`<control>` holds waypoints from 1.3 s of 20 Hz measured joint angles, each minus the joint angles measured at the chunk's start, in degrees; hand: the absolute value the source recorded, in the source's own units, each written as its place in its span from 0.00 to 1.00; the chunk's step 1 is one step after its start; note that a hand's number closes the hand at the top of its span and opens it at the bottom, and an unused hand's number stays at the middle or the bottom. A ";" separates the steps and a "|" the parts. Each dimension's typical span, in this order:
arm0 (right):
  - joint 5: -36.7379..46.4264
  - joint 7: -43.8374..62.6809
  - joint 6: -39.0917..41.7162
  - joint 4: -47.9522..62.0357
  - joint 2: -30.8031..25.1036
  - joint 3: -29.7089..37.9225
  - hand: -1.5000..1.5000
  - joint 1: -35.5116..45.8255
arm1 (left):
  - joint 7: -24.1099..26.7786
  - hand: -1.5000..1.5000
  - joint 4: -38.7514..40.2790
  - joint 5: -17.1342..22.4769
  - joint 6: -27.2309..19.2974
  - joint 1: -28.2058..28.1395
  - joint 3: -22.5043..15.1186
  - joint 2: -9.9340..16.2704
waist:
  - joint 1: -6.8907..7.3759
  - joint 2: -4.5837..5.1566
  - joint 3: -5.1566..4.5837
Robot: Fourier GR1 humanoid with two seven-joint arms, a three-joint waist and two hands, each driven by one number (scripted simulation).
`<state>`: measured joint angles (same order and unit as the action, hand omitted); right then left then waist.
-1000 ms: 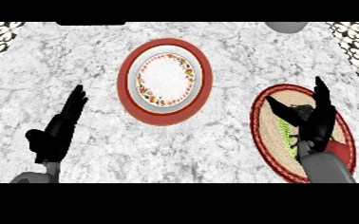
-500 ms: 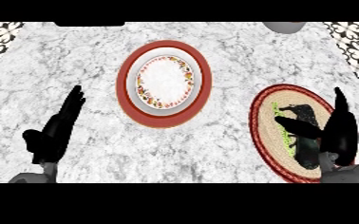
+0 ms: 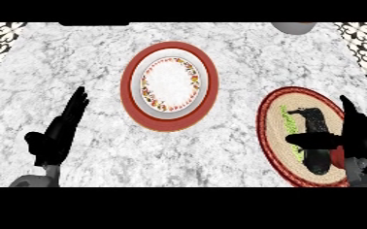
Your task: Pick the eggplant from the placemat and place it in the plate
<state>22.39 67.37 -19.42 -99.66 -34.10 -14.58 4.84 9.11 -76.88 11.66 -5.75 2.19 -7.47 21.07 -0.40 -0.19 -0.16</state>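
The eggplant is dark and lies lengthwise on the round woven placemat with a red border, at the right of the counter. My right hand stands along the mat's right side, fingers straight and pointing away from me. Its thumb stretches left across the eggplant's middle. The hand is open and the eggplant rests on the mat. The plate, white with a flowered ring and a broad red rim, sits at the counter's middle with nothing on it. My left hand rests open at the lower left.
A grey rounded object shows at the far right edge of the marble counter. Patterned corners appear at the back left and back right. Bare marble separates plate and placemat.
My right hand has shifted right and toward me, uncovering most of the eggplant, and its thumb now lies across the eggplant. The left hand has barely moved.
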 measured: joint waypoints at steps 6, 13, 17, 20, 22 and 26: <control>-3.21 1.87 4.61 -0.88 -1.15 0.61 0.00 -2.16 | -0.52 0.50 -0.24 -0.19 0.22 0.17 0.68 0.01 | 0.18 0.08 0.05; -6.71 2.16 9.05 3.09 -1.80 0.77 0.00 -1.40 | -0.94 0.50 0.02 -0.61 0.60 1.21 1.08 -0.53 | 0.59 0.23 0.09; -7.97 1.50 10.67 4.44 -1.34 1.03 0.00 -1.74 | -1.29 0.50 -0.34 -0.91 1.03 1.05 1.32 -0.67 | 0.58 0.20 0.11; -8.23 0.58 11.61 7.03 -0.71 1.45 0.00 -1.22 | -0.79 0.50 0.57 -1.13 1.52 1.21 1.55 -1.20 | 0.60 0.23 0.12; -7.67 0.14 12.24 9.10 -0.28 1.21 0.00 -0.77 | -0.88 0.50 0.78 -1.21 1.73 1.61 1.96 -1.19 | 0.66 0.24 0.10; -6.16 -0.26 13.27 11.38 0.35 1.11 0.00 -0.83 | -1.39 0.50 0.02 -1.70 1.83 1.25 2.20 -1.31 | 0.69 0.10 -0.11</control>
<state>16.23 67.11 -6.15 -88.27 -33.75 -13.47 4.01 7.71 -76.86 9.96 -3.92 3.44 -5.27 19.76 0.29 -0.09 -0.27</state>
